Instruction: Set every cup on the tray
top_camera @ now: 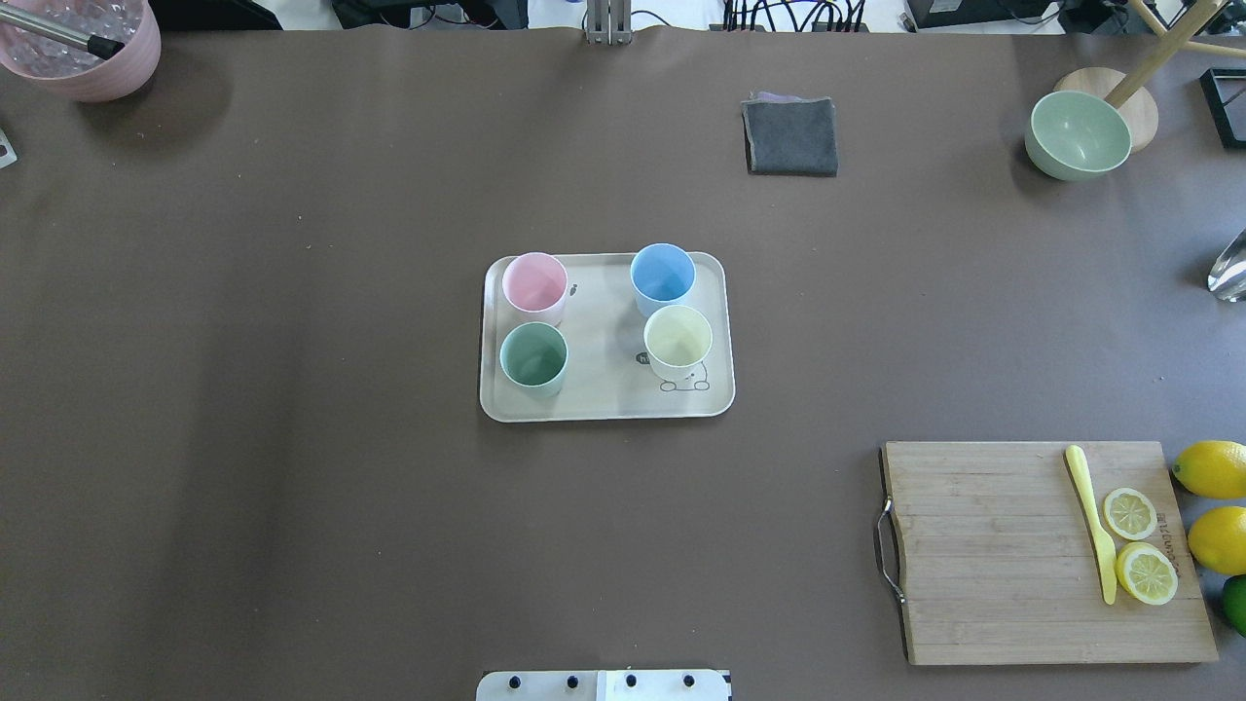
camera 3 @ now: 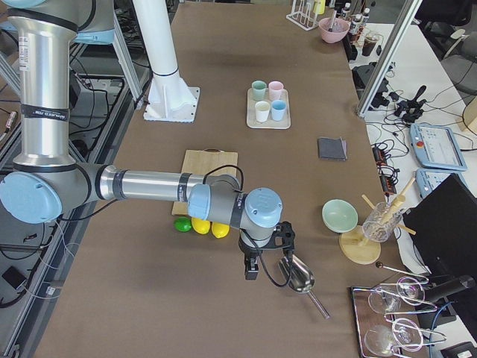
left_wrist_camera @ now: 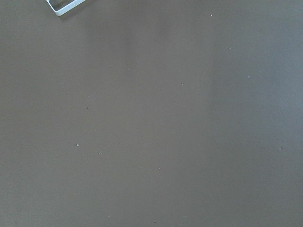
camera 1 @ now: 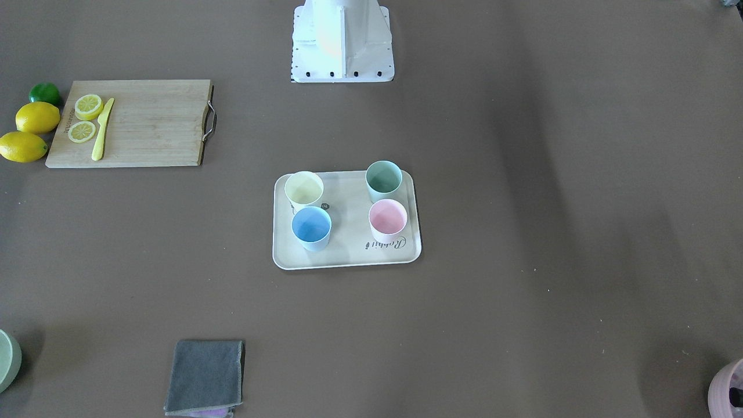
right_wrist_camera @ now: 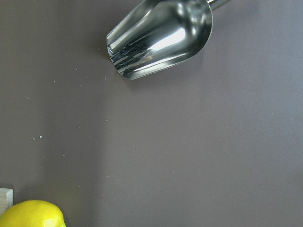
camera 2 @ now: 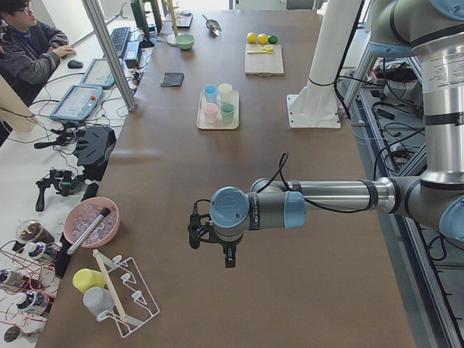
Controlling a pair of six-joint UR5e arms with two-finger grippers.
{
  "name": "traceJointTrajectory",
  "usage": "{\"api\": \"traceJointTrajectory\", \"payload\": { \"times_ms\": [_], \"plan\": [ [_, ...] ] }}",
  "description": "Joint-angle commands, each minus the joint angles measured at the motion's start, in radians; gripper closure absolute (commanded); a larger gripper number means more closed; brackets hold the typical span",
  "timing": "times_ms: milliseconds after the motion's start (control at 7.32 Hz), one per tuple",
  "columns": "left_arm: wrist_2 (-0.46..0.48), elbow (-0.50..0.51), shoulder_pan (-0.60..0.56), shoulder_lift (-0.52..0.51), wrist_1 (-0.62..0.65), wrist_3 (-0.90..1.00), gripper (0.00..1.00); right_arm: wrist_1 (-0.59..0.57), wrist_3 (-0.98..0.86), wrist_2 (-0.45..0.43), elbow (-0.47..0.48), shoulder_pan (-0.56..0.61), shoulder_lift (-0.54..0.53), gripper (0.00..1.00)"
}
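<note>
The cream tray (top_camera: 604, 394) lies in the middle of the table and also shows in the front view (camera 1: 348, 247). Four cups stand upright on it: pink (top_camera: 534, 282), blue (top_camera: 662, 275), green (top_camera: 533, 355) and pale yellow (top_camera: 677, 339). My left gripper (camera 2: 210, 243) hangs over bare table far from the tray, and I cannot tell whether it is open or shut. My right gripper (camera 3: 257, 261) hangs near the lemons at the other end, and I cannot tell its state either. Neither wrist view shows fingers.
A bamboo cutting board (top_camera: 1003, 555) holds a yellow knife (top_camera: 1092, 521) and lemon slices, with whole lemons (top_camera: 1212, 469) beside it. A metal scoop (right_wrist_camera: 161, 35) lies under the right wrist. A grey cloth (top_camera: 789, 136), a green bowl (top_camera: 1078, 134) and a pink bowl (top_camera: 88, 49) sit at the far edge.
</note>
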Motion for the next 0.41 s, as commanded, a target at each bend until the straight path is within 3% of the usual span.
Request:
{"api": "traceJointTrajectory", "payload": {
  "times_ms": [0, 273],
  "plan": [
    [0.008, -0.001, 0.0, 0.0, 0.0, -0.001, 0.01, 0.0, 0.0, 0.0, -0.001, 0.0, 0.0, 0.0],
    [0.012, -0.001, 0.0, -0.002, 0.0, -0.001, 0.01, 0.0, 0.0, 0.0, -0.001, 0.0, 0.0, 0.0]
  ]
}}
